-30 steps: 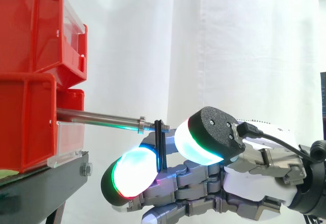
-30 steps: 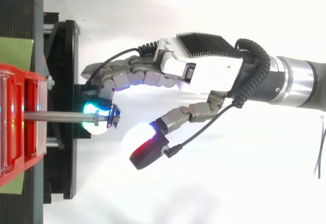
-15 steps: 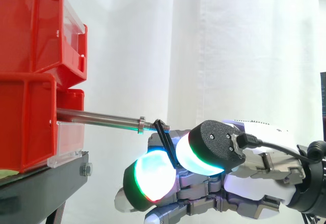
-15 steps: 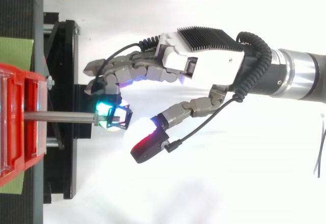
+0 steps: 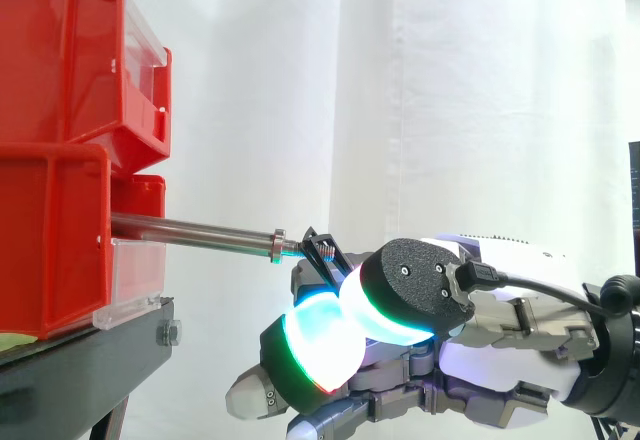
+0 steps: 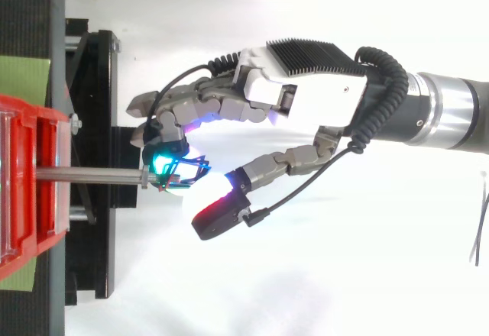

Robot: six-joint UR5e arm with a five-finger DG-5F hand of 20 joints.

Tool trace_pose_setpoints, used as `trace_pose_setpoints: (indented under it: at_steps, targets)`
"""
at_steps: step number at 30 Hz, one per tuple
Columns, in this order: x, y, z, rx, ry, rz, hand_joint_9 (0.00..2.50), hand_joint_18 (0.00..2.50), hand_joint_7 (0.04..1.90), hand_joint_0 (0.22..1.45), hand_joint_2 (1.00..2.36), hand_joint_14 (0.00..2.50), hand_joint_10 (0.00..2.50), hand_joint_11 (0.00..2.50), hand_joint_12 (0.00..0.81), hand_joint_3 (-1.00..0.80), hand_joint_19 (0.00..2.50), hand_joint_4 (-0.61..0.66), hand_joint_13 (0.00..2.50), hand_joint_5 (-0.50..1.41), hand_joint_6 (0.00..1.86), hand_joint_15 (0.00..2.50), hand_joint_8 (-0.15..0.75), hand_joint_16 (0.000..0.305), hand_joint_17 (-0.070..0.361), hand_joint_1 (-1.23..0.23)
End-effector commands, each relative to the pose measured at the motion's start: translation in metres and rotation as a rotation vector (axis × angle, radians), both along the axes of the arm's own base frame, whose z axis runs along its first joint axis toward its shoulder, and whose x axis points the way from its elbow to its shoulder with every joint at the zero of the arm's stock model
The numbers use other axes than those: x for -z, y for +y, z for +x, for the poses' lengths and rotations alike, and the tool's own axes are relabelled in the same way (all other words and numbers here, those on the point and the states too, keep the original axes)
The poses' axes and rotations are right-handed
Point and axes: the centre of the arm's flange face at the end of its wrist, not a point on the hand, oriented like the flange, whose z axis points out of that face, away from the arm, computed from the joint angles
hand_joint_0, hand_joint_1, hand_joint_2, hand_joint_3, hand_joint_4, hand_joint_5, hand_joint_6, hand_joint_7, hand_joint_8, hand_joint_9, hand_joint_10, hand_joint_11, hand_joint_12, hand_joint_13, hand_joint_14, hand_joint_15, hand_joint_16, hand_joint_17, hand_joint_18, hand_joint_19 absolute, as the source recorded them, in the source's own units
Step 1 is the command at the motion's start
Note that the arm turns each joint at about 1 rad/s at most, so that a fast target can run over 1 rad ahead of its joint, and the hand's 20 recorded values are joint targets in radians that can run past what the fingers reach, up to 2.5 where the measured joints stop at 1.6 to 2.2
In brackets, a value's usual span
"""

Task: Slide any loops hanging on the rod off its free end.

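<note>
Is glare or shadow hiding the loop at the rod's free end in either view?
Side view: the loop stands dark against the evenly lit white curtain, pinched in the robot hand; no shadow covers it. Top view: a fingertip pad's cyan-white glow blooms under the loop, so its thin outline partly merges with glare; the rod reads plainly.

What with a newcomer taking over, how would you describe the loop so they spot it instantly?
Start at the stacked red plastic bins; a shiny steel rod juts from them. At its threaded free end, pinched between glowing pads of the robot hand, sits the thin black angular loop, dark and tilted beside the rod's silvery collar.
</note>
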Motion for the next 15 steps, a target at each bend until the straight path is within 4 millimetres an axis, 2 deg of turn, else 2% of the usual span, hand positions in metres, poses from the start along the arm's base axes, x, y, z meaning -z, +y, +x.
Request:
trace_pose_setpoints:
  at_steps: [1,4,7,12,15]
  targets:
    - [-0.0011,-0.0002,0.0005,0.000,-0.003,0.000,0.68,0.56,1.36,0.61,1.01,0.00,0.00,0.11,0.321,-0.32,0.40,0.20,0.46,-0.12,0.63,0.00,0.285,0.046,0.104,-0.60]
    - [-0.0002,-0.0002,0.0000,0.000,0.000,0.000,0.67,0.55,1.40,0.57,1.00,0.00,0.01,0.10,0.325,-0.45,0.39,0.21,0.46,-0.11,0.57,0.00,0.287,0.047,0.106,-0.58]
    - [-0.0004,-0.0002,0.0001,0.000,-0.002,0.000,0.65,0.55,1.43,0.55,1.00,0.00,0.00,0.09,0.331,-0.49,0.40,0.22,0.45,-0.11,0.55,0.00,0.288,0.048,0.108,-0.54]
    - [-0.0013,-0.0001,0.0006,0.000,-0.005,0.000,0.66,0.54,1.44,0.57,1.00,0.00,0.01,0.10,0.329,-0.48,0.42,0.22,0.45,-0.10,0.54,0.00,0.287,0.048,0.108,-0.49]
    - [-0.0013,-0.0001,0.0006,0.000,-0.005,0.000,0.69,0.54,1.43,0.61,1.01,0.00,0.01,0.10,0.322,-0.43,0.42,0.20,0.46,-0.10,0.56,0.00,0.291,0.047,0.105,-0.42]
